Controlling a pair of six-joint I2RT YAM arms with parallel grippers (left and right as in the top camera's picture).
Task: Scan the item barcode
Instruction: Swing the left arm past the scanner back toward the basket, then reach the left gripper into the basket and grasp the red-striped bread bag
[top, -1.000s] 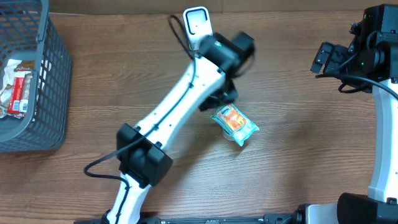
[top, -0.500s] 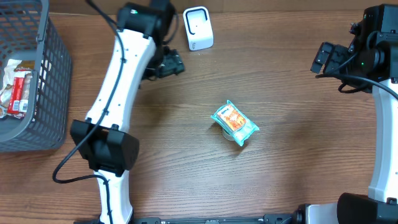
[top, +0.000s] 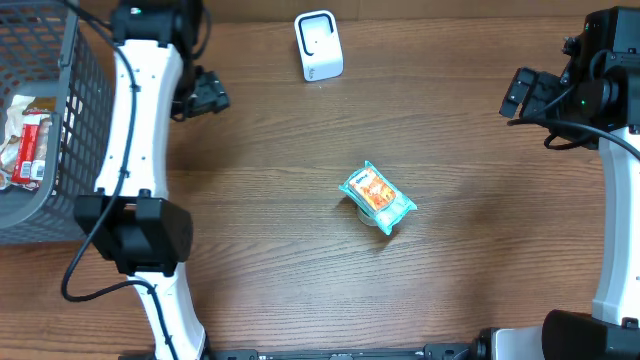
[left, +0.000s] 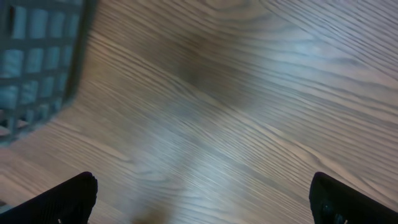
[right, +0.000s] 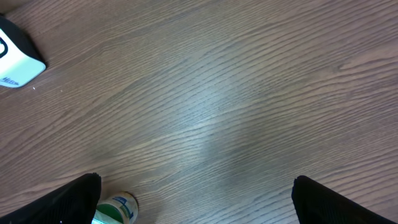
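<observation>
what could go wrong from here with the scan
1. The left arm runs close beside the basket; a swing further left could clip its wall.
2. The snack pack lies mid-table, apart from the scanner and held by neither arm. Its barcode is not visible, so a regrasp may present the wrong face.
3. It seems to rest tilted, so a nudge might roll it.

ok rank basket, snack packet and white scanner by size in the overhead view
1. grey basket: clearly the largest, even though the frame cuts it off.
2. snack packet and white scanner: they look about alike, too close to rank.
</observation>
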